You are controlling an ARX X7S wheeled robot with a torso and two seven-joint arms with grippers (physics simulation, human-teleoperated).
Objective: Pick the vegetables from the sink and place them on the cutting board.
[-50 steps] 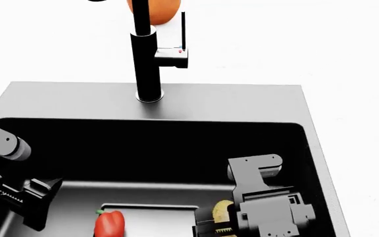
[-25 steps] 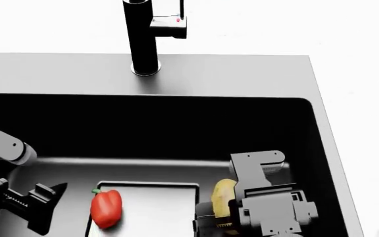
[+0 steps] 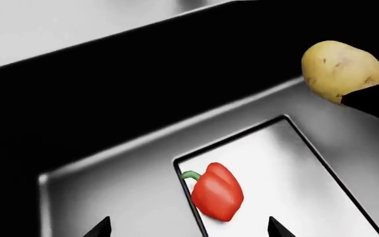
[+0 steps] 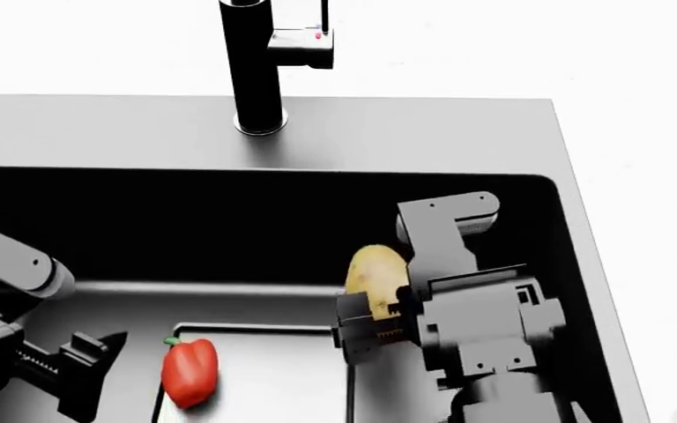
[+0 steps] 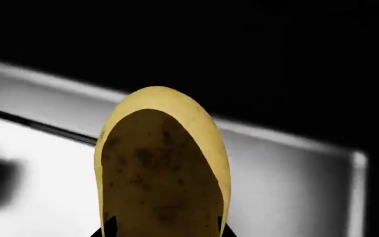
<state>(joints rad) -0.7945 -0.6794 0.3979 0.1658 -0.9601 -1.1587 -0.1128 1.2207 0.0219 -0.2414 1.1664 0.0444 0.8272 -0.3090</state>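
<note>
Already the right claw (image 4: pixel 374 328) is pinching the potato (image 4: pixel 376 280), its two fingers pressed against the lower end while most of the oval body stands free above them. In the right wrist view only the dark fingertips (image 5: pixel 107 227) show at either side of the base, so the hold looks shallow. A smooth, rounded skin held that low could pivot or slide out, and a drop from here would send the potato back onto the grey floor of the sink (image 4: pixel 103 132), perhaps rolling toward the pepper (image 4: pixel 189 372). The black right wall of the sink sits close beside the arm, and clipping it on the way out could jar the grasp loose.

The potato is lifted clear of the sink floor, toward the right half of the basin, with its long axis roughly upright and leaning a little toward the back wall, where the faucet (image 4: pixel 256 66) rises from the rim.

Over at the left edge of the basin the left claw (image 3: pixel 186 229) hangs spread, holding nothing, just short of the pepper. That pepper lies on its side on the raised panel of the sink floor, green stem toward the back wall, body toward the front edge. No cutting board is in view.
</note>
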